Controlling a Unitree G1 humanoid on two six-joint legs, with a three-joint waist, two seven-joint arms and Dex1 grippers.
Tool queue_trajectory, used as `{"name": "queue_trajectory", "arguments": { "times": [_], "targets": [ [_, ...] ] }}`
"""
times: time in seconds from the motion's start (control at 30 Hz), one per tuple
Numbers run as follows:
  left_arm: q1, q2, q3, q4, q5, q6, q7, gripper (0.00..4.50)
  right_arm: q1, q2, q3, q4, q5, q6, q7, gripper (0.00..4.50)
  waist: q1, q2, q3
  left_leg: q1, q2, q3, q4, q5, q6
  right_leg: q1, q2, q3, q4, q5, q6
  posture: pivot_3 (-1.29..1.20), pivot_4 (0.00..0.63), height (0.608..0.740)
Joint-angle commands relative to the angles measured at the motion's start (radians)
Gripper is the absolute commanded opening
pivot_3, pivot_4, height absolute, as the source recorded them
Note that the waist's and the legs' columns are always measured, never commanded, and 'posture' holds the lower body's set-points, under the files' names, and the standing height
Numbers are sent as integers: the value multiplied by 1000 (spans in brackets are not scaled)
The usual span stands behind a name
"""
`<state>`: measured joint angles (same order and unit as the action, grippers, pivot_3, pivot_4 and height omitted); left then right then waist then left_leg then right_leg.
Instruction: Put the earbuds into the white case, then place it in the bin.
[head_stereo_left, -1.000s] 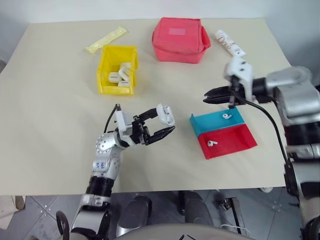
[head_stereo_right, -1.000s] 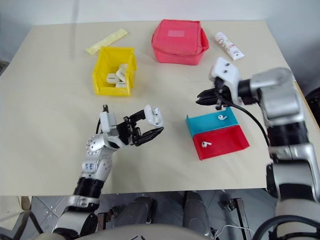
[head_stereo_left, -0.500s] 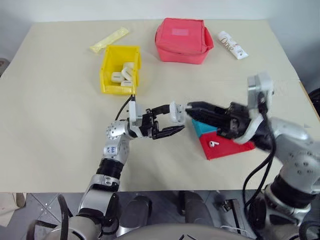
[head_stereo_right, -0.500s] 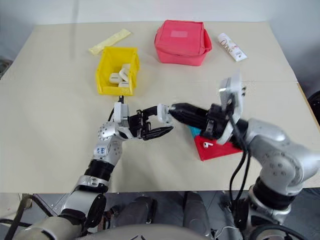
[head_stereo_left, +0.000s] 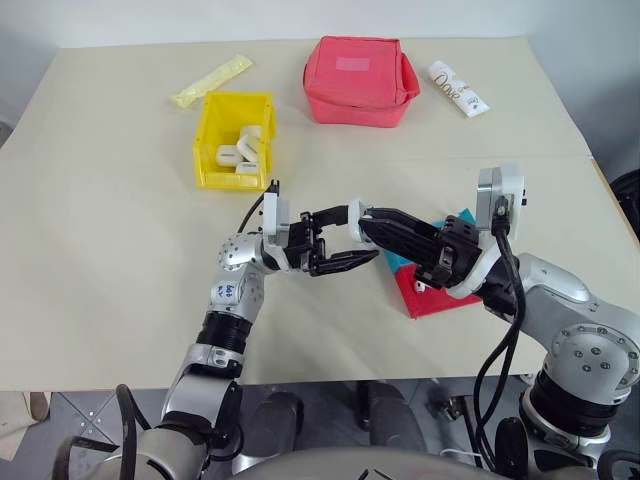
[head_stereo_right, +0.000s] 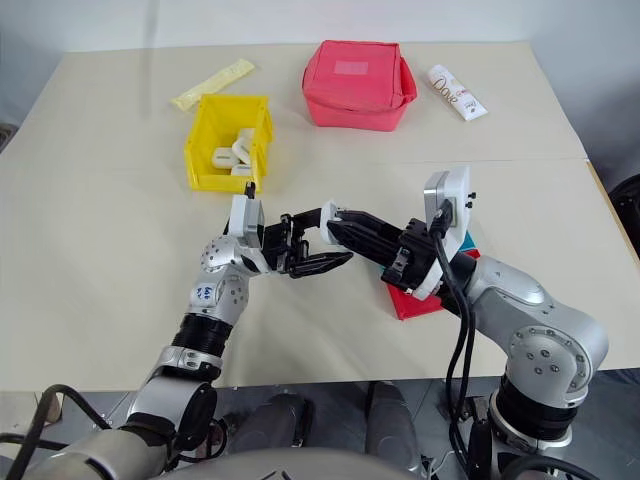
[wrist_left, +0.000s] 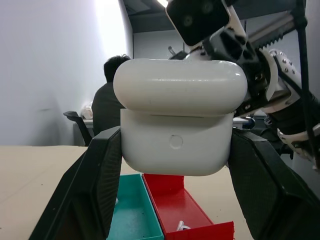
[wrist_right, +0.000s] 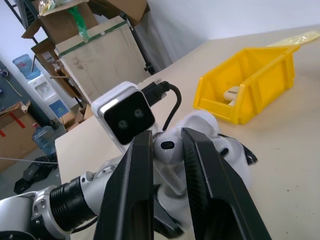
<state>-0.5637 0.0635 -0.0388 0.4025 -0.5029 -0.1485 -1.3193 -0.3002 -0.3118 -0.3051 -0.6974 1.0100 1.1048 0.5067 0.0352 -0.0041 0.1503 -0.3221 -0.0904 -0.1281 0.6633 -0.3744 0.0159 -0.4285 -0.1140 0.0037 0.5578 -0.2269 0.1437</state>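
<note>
My left gripper (head_stereo_left: 352, 238) is shut on the white case (head_stereo_left: 352, 214) and holds it above the middle of the table. In the left wrist view the case (wrist_left: 176, 142) sits between the two black fingers (wrist_left: 95, 190) with its lid looking slightly raised. My right gripper (head_stereo_left: 368, 218) reaches in from the right, its tips right at the case. It is shut on a small white earbud (wrist_right: 165, 145). Another earbud (head_stereo_left: 420, 287) lies in the red tray (head_stereo_left: 432, 303). The yellow bin (head_stereo_left: 232, 181) stands at the back left with several white items inside.
A teal tray (head_stereo_left: 464, 217) adjoins the red one, mostly hidden behind my right arm. At the table's far edge sit a red fabric pouch (head_stereo_left: 358, 78), a white printed tube (head_stereo_left: 460, 88) and a yellow sachet (head_stereo_left: 212, 80). A person (wrist_left: 111, 102) sits in the background.
My right gripper has swung from above the teal tray leftward to the case. The left gripper has carried the case a little to the right and turned it toward the right gripper.
</note>
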Motion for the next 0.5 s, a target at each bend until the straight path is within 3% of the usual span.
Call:
{"name": "queue_trajectory", "arguments": {
  "times": [0.03,0.5],
  "targets": [
    [2,-4,-1,-68,-25,17,4,2782,28,-30,27,4,19,-58,8,465,0,0,0,0,0,0,0,0,0,0,0,0,0,0,0,0,150,740],
    [-10,37,27,-102,-44,55,-9,2782,134,-205,135,41,-70,-250,116,465,-6,0,0,0,0,0,0,0,0,0,0,0,-1,0,0,0,150,740]
  ]
}}
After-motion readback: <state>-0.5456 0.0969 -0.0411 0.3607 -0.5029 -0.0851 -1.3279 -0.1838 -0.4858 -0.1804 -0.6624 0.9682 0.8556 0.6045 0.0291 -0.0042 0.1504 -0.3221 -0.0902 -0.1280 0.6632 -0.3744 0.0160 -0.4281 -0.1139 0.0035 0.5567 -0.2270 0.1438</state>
